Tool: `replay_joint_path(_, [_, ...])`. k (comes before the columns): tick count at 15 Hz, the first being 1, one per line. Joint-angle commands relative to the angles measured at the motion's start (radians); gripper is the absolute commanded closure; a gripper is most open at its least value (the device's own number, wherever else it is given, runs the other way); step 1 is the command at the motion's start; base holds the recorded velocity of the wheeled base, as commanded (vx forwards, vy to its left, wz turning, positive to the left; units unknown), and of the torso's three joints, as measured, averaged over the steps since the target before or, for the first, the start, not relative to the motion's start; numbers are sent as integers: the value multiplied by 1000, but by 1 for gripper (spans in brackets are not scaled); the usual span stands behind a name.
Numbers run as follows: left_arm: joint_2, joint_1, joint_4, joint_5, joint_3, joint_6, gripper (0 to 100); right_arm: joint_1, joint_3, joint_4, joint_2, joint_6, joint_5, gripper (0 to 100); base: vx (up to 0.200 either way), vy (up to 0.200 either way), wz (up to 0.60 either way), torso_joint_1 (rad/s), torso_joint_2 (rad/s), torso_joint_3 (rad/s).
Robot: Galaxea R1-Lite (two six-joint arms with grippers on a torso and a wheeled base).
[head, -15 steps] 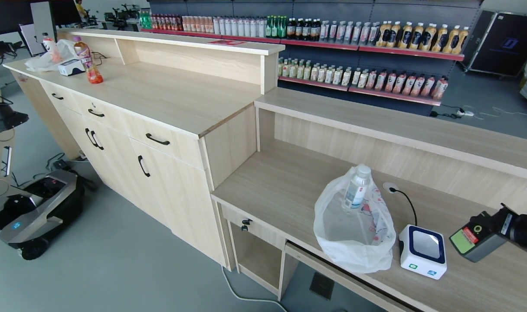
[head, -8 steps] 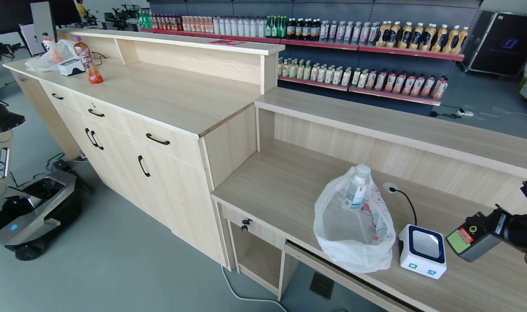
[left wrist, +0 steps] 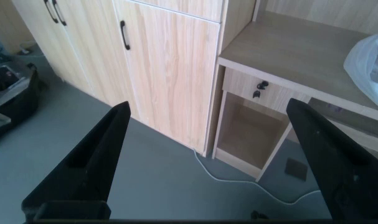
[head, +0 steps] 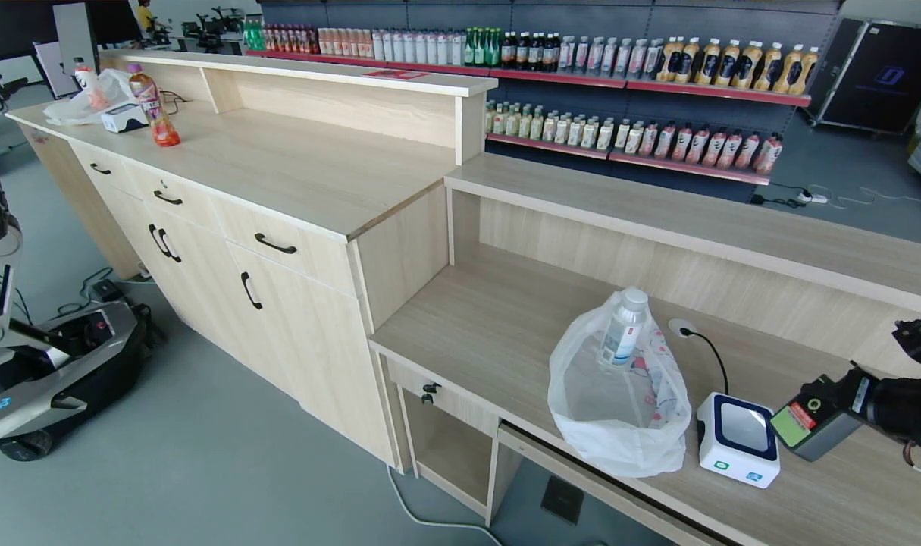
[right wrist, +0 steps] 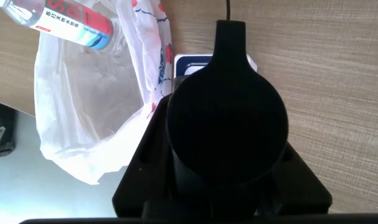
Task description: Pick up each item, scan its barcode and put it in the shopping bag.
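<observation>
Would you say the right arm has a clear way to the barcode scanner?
Probably yes: the right gripper holds the grey box just beside the barcode scanner, nothing between them; the shopping bag stands on its far side.

Crinkly plastic shopping bag point(head: 619, 417), matt wood-grain counter point(head: 498, 318).

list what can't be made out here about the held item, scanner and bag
- Barcode on the held item: too small to find in the head view.
- The scanner: mostly hidden behind a dark round shape in the right wrist view.
- Base of the bottle: veiled by the shopping bag plastic, head view.
</observation>
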Motion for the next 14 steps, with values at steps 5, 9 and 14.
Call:
replay_joint_path(5, [1,1,0,0,0,0,0,24,-11,-23,32,0,0,100,0,0,0,0,0,0])
replay_joint_path(9, [1,1,0,0,0,0,0,30,-19,-37,43,0,0,100,0,0,0,0,0,0])
replay_joint_path(14, [1,1,0,0,0,0,0,33,-28,-63,65,3,0,100,0,0,0,0,0,0])
